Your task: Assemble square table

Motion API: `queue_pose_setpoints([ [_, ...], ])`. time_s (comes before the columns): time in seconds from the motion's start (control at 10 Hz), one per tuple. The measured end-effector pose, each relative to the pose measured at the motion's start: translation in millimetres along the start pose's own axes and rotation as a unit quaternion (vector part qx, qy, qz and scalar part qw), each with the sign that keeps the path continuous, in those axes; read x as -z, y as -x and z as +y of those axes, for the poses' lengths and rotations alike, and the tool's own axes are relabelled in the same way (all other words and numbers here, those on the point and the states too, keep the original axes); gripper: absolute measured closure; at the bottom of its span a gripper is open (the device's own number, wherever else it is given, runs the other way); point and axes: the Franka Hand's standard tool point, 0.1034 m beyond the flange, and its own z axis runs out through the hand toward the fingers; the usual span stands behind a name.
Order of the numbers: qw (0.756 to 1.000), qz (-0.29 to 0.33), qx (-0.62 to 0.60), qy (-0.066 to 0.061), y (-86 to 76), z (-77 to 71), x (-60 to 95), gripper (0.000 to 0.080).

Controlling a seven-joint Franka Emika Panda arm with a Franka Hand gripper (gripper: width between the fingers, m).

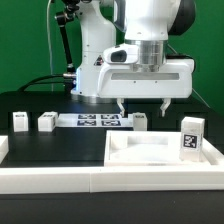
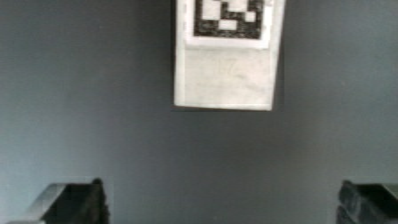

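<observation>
Gripper (image 1: 143, 104) spread and empty above a table leg (image 1: 139, 120).
The leg lies beside the marker board (image 1: 95, 120), not yet between the fingers (image 2: 71, 203); centre it there before lowering.

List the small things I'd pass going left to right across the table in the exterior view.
First leg → second leg → marker board → third leg → fourth leg, standing upright. The wide tabletop overlaps the last two, so it is left out.
</observation>
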Motion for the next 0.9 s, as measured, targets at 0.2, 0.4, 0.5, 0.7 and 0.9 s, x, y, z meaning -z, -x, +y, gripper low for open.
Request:
queue_pose_setpoints([
  [0.2,0.998,-0.066,0.009,-0.004,-1.8,0.3,3.1,0.0151],
  [0.4,0.989,-0.145,0.007,-0.006,3.5,-1.5,2.5,0.0151],
  [0.5,0.985,-0.174,0.006,-0.006,2.5,-1.8,2.1,0.0151],
  [0.7,0.973,-0.232,0.004,-0.006,6.7,-2.3,0.8,0.0151],
  [0.9,0.958,-0.286,0.004,-0.005,9.5,-3.1,-0.3,0.0151],
])
